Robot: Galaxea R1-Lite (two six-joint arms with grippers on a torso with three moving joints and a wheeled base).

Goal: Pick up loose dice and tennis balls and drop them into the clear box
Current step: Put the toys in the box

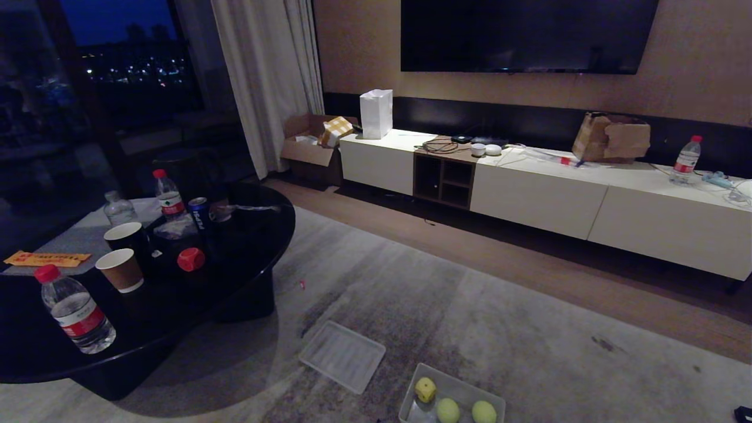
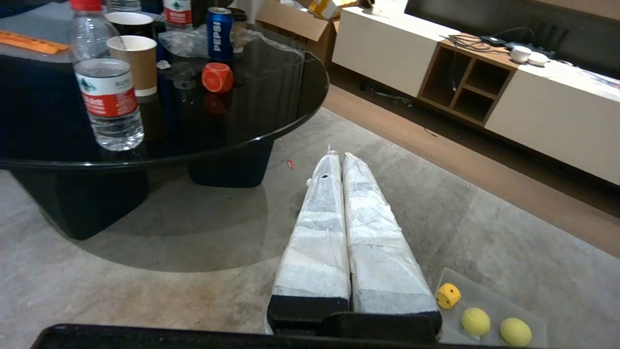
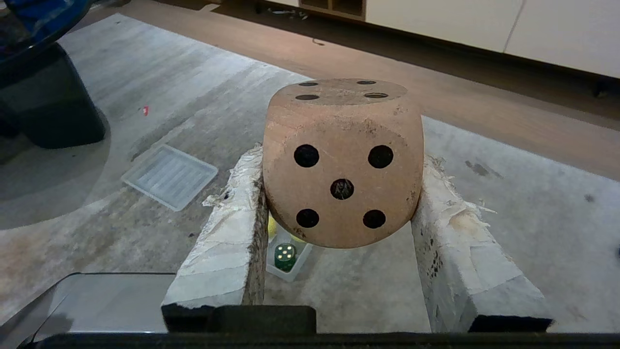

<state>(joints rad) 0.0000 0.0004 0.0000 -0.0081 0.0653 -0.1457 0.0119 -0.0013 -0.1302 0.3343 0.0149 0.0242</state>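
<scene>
Your right pincer is pinching the beige die between its two wrapped fingers, five-pip face toward the wrist camera, holding it above the carpet. The box is lying on the carpet below, holding a yellow die and two tennis balls; a green die is showing under the held one. The lid is lying just beside the box. Your left pincer is pressed together, empty. A red die is sitting on the black worktop.

Closed left hand above carpet, beside clear box.
</scene>
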